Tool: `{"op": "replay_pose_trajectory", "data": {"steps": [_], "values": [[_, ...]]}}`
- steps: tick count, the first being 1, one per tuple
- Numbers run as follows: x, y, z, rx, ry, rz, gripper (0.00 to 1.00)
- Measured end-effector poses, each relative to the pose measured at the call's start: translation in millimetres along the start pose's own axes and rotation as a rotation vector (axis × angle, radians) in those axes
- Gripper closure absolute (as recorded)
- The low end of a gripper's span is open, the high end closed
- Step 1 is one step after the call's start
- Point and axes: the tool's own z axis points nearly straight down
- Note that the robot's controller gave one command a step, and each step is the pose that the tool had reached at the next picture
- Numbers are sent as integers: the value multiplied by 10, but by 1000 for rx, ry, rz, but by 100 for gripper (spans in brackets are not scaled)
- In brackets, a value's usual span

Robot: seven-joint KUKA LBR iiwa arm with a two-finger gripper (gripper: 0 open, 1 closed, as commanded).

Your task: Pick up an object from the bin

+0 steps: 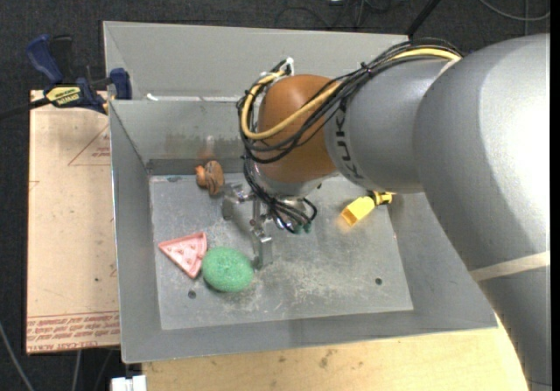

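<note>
The gripper (260, 251) hangs low inside the grey metal bin (350, 280), its tip close to the floor and somewhat left of the bin's middle. From this angle it cannot be told whether it is apart or together, and nothing can be seen clamped in it. Just beside the tip, to its near-left and perhaps touching it, lies a round green sponge-like pad (227, 270), the thing closest to the gripper. Further left, right against that pad, lies a flat pink triangle (184, 253) with pale marks on its face. Behind the gripper and a little left, at the foot of the far wall, sits a small brown lumpy thing (210, 175). To the gripper's right, well apart from it, a small yellow piece (361, 208) lies on the floor beside the arm. Fine pale grit is strewn over the floor near the gripper's right side. Directly above the gripper sit the rounded orange wrist cover (293, 127) and its looped black and yellow cables
</note>
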Motion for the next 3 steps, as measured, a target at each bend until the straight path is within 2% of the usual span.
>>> {"op": "replay_pose_trajectory", "data": {"steps": [1,2,3], "values": [[45,163,29,3,2,-115,0],[359,564,41,3,2,-153,0],[411,717,-31,2,1,-292,100]]}}
